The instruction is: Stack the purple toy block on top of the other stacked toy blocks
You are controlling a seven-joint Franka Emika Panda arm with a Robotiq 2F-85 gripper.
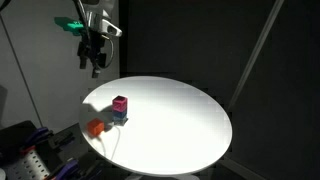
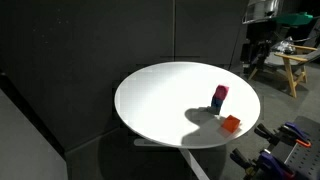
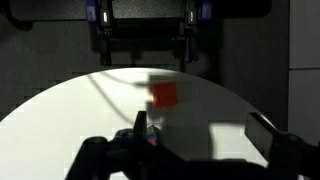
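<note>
The orange-red toy block lies alone near the edge of the round white table [image 1: 180, 125]. It also shows in the other exterior view [image 2: 231, 124] and in the wrist view [image 3: 164, 95]. The other stacked toy blocks stand beside it, a magenta-pink cube [image 1: 121, 103] on a dark blue cube [image 1: 120, 117]; the pink cube [image 2: 220, 93] and blue cube [image 2: 217, 106] show there too. My gripper [image 1: 96, 66] hangs high above the table's rim, well away from the blocks. In the wrist view the gripper [image 3: 200, 135] is open and empty, and one finger partly hides the stack [image 3: 150, 137].
The table stands against dark curtain walls. Robot base equipment sits beside the table [image 1: 25, 150]. A wooden chair [image 2: 292, 70] is behind the arm. Shadows lie near the table's edge by the orange block.
</note>
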